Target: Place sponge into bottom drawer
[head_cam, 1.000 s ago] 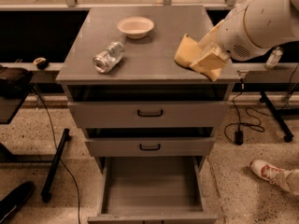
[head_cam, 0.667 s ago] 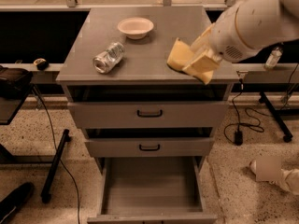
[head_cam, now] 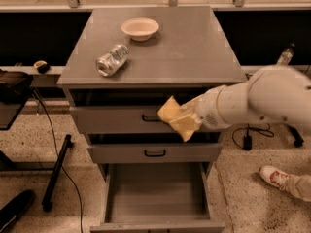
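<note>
My gripper (head_cam: 182,118) is in front of the top drawer's face, at the end of the white arm coming in from the right. It is shut on the yellow sponge (head_cam: 171,111), which sticks out to the left of the pads and hangs well above the bottom drawer. The bottom drawer (head_cam: 155,193) is pulled fully open below, with a bare grey floor and nothing in it.
On the cabinet top (head_cam: 194,47) lie a crushed silver can (head_cam: 112,59) and a pale bowl (head_cam: 140,28). The two upper drawers with black handles (head_cam: 154,153) are slightly ajar. A person's shoe (head_cam: 274,176) is on the floor at right. A black stand (head_cam: 56,171) is at left.
The arm has swung down and left from over the cabinet top's right side to in front of the top drawer, carrying the sponge with it.
</note>
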You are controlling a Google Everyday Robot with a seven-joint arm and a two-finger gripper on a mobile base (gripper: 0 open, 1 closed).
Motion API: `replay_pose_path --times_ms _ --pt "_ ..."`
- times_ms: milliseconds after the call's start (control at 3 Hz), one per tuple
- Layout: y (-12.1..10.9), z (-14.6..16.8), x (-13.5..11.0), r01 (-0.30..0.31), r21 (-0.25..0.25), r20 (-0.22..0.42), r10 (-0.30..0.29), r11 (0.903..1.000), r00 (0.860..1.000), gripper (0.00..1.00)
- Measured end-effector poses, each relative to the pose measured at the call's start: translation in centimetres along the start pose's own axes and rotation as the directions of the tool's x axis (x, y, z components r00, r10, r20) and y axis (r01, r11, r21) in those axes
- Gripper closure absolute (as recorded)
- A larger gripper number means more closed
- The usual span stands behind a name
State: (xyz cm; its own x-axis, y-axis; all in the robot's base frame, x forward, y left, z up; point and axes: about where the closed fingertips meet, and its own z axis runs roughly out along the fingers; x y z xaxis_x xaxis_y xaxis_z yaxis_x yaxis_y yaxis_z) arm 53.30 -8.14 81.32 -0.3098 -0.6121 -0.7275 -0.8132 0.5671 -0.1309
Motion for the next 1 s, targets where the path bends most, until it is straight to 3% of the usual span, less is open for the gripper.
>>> replay_pose_path --times_ms 333,667,1000 --pt "3.2 5.7 6.1 -0.033 -0.042 -0.031 0.032 0.9986 0.999 1.00" --pt "3.3 5.7 6.1 -0.033 -0.042 -0.031 0.032 0.9986 0.999 1.00" --pt "2.7 9.1 9.9 -0.127 -0.070 -0.049 0.124 0.9894 0.991 1.00"
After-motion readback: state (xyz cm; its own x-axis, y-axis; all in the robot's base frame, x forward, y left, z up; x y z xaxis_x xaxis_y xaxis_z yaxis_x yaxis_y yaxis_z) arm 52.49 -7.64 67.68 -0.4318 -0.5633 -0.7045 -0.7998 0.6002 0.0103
